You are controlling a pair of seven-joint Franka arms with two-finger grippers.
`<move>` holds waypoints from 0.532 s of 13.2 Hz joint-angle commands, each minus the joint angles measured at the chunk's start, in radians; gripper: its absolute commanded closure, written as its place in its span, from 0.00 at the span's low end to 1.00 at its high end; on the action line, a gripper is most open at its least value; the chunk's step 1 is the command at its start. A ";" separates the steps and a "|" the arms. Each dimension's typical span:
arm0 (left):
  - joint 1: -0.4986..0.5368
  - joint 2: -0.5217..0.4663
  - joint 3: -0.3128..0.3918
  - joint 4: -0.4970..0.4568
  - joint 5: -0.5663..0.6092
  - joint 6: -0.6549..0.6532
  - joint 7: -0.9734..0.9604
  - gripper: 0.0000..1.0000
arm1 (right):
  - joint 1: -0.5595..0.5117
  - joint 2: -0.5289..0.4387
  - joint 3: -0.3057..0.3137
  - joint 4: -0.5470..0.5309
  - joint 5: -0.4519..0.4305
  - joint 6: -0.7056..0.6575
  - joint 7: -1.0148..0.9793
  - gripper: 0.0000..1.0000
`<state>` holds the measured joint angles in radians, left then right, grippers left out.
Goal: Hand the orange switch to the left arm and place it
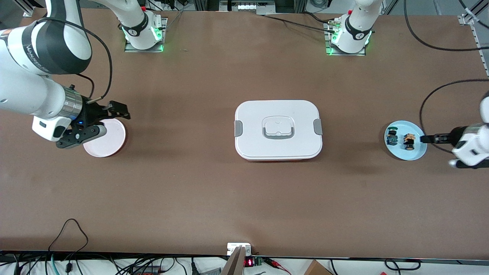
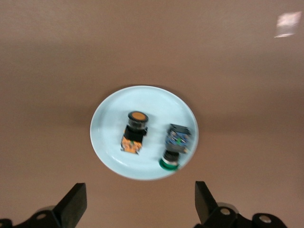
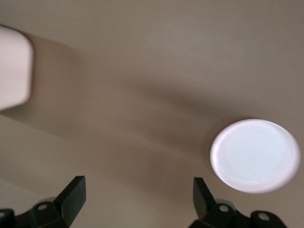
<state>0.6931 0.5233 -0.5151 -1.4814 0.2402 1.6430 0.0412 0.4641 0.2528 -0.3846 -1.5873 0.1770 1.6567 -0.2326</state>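
Orange and black, the orange switch (image 1: 409, 140) lay on a pale blue plate (image 1: 415, 155) at the left arm's end of the brown counter (image 1: 191, 183), just beside a blue switch with a green cap (image 1: 392, 138). The left pincer (image 1: 423, 139) hung over that plate's edge, fingers spread and holding nothing. The white box (image 1: 278, 130) sat mid-counter, well apart. The right pincer (image 1: 109, 121) hovered over a pink plate (image 1: 114, 145) at the right arm's end, also spread.

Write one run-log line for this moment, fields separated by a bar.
orange switch: on blue plate | left tool: open, over plate | right tool: open, by pink plate | box: mid-table
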 commanded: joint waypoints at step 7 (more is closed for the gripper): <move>-0.171 -0.145 -0.077 0.277 -0.062 -0.311 -0.012 0.00 | -0.314 -0.107 0.256 0.036 -0.168 -0.179 0.184 0.00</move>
<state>0.6257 0.4664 -0.6393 -1.2054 0.1827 1.3566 0.0417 0.1813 0.1832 -0.1614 -1.5544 0.0358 1.5062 -0.0751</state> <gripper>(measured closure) 0.000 0.000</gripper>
